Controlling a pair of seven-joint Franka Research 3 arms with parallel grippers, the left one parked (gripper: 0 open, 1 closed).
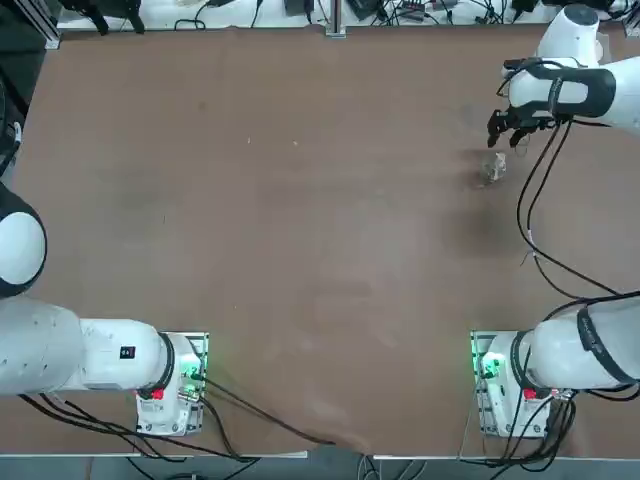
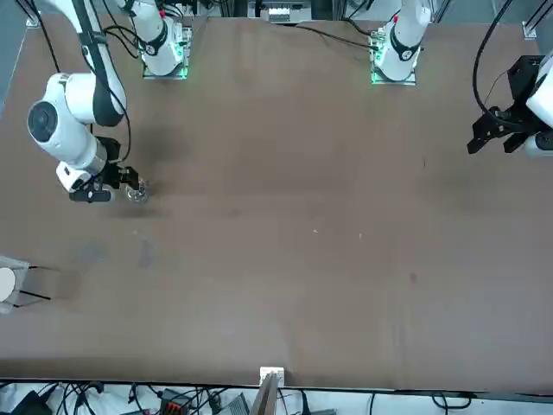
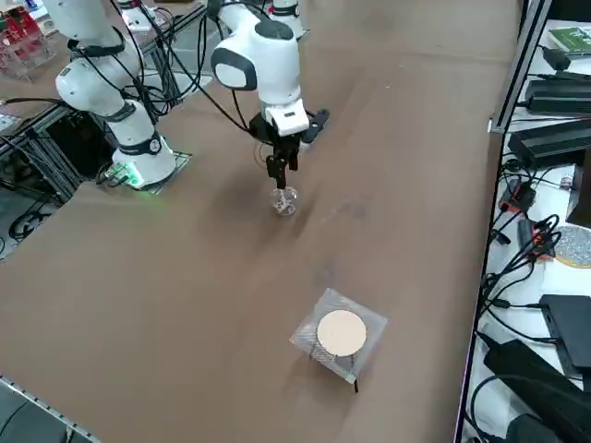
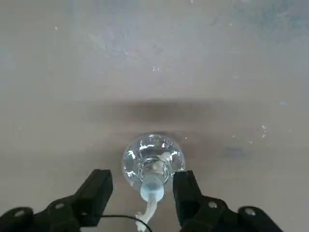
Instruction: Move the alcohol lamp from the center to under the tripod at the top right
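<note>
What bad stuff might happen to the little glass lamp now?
The right pincer is open around the top of the glass lamp, and one finger is much closer to it than the other. Closing might push the lamp sideways and tip it.

The round glass looks smooth, so it might slip and crack.

Later, the lamp might bump the thin legs of the tripod.

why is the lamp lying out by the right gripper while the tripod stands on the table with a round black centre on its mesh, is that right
Not quite: the centre of the tripod's mesh is white, not black, as the right side view shows. The lamp is indeed by the right gripper, and the tripod does stand on the table.
</note>
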